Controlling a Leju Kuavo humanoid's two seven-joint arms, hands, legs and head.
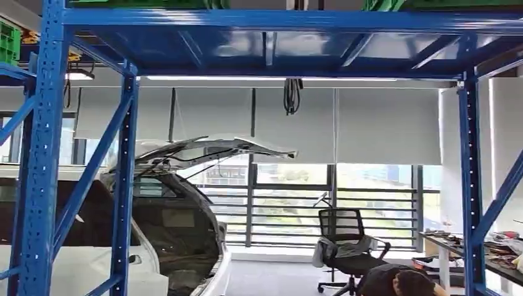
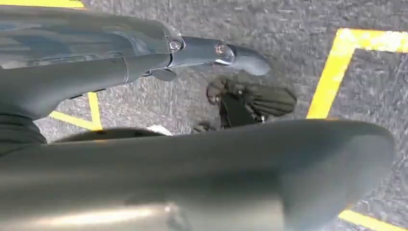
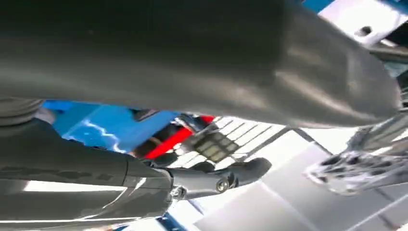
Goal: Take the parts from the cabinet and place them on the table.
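Across the head view, left to right, you are looking through a blue steel rack [image 1: 38, 154] whose shelf [image 1: 277, 43] is spanning the top of the scene. Green crates [image 1: 8, 42] are sitting at the far left and along the top edge. No part is lying anywhere you can pick out, so I cannot tell you where the task's things are; judging by the task, they should be somewhere on this rack.

Beyond the rack, at far left, a white car [image 1: 179, 246] is standing with its hatch raised. To its right an office chair [image 1: 345, 240] is waiting by the windows, a person [image 1: 401, 283] is bending low near the bottom edge, and a cluttered table [image 1: 450, 246] is showing past the right upright.

Your left hand [image 2: 226, 86] is hanging over grey floor with yellow tape lines [image 2: 332, 72]; its fingers are lying loosely apart and gripping nothing. Your right hand [image 3: 211, 178] is pointing towards blue framing [image 3: 110, 125], a red bar and a pale panel; it appears empty, fingers partly extended, though I cannot tell this for certain.

You are probably at the search stage, barely begun. Tilt the head down until a loaded shelf is showing before raising either arm. Be watching the uprights on both sides, and the person crouching near the table route.
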